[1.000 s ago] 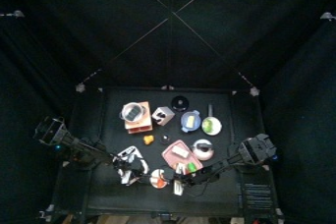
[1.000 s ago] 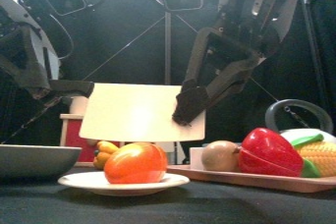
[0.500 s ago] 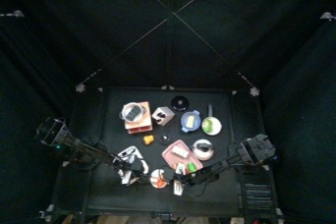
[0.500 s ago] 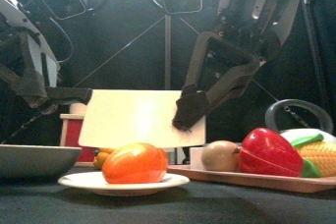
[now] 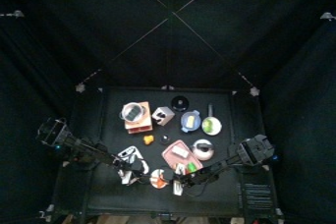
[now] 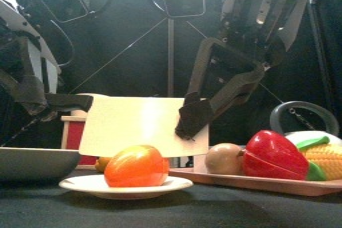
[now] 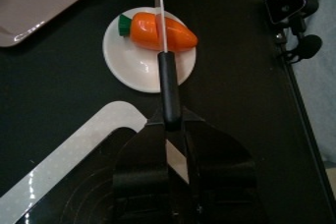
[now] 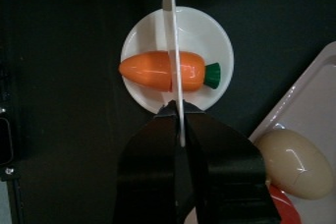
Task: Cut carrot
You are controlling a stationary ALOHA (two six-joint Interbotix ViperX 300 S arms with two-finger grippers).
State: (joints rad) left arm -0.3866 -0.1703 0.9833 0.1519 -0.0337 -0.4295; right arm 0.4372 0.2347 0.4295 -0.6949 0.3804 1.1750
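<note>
The carrot (image 6: 136, 165), orange with a green top, lies on a small white plate (image 6: 94, 187) near the table's front edge. A toy knife with a wide cream blade (image 6: 134, 124) hangs broadside across the carrot's middle. My left gripper (image 7: 168, 120) is shut on the knife's dark handle (image 7: 168, 83). My right gripper (image 8: 175, 110) is shut on the blade's other end (image 6: 191, 122). Both wrist views show the blade edge-on as a thin line crossing the carrot (image 7: 163, 32) (image 8: 164, 69). Whether the blade touches the carrot cannot be told.
A pink tray (image 6: 267, 183) at the front right holds a red pepper (image 6: 274, 154), corn and a pale egg-shaped piece (image 8: 292, 159). A grey bowl (image 6: 30, 161) stands at the front left. Farther back on the table (image 5: 105, 120) stand more toy dishes.
The knife blade has come down towards the carrot, held between both grippers. The carrot and plate have not moved.
</note>
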